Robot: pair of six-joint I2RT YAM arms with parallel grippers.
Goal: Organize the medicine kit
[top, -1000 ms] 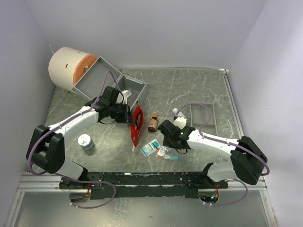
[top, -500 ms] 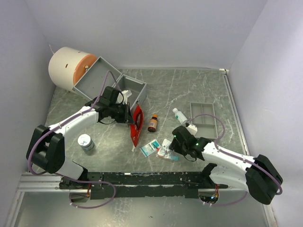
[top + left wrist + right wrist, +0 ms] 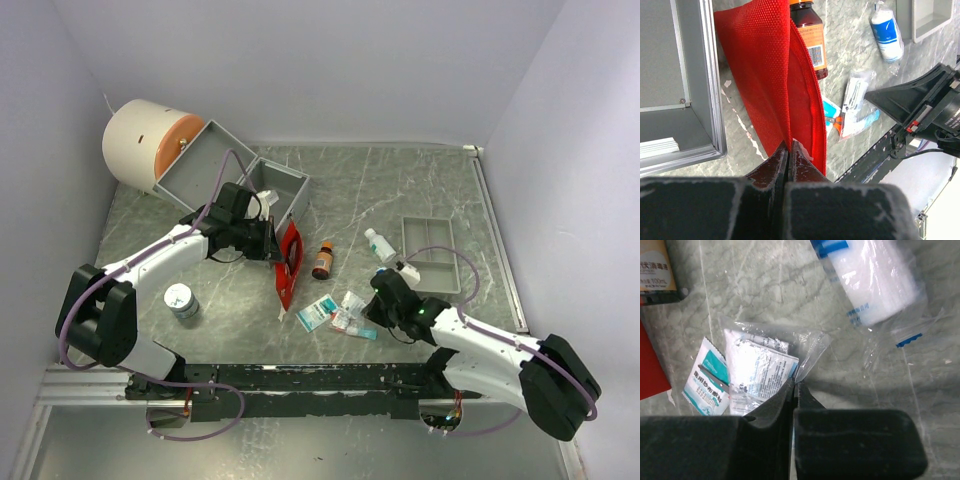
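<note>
The open grey medicine kit case stands at the back left. My left gripper is shut on the edge of the red pouch, which is held upright just in front of the case. A brown bottle lies right of the red pouch. My right gripper is shut on a corner of a clear plastic bag of sachets lying on the table. Beside it lies a teal sachet. A white bottle in its own bag lies beyond.
A shallow grey divided tray sits at the right, with the white bottle just left of it. The big white drum stands behind the case. A small round tin sits near the left arm.
My right arm stayed by the sachets and shut on the clear bag. The left arm and pouch held still.
</note>
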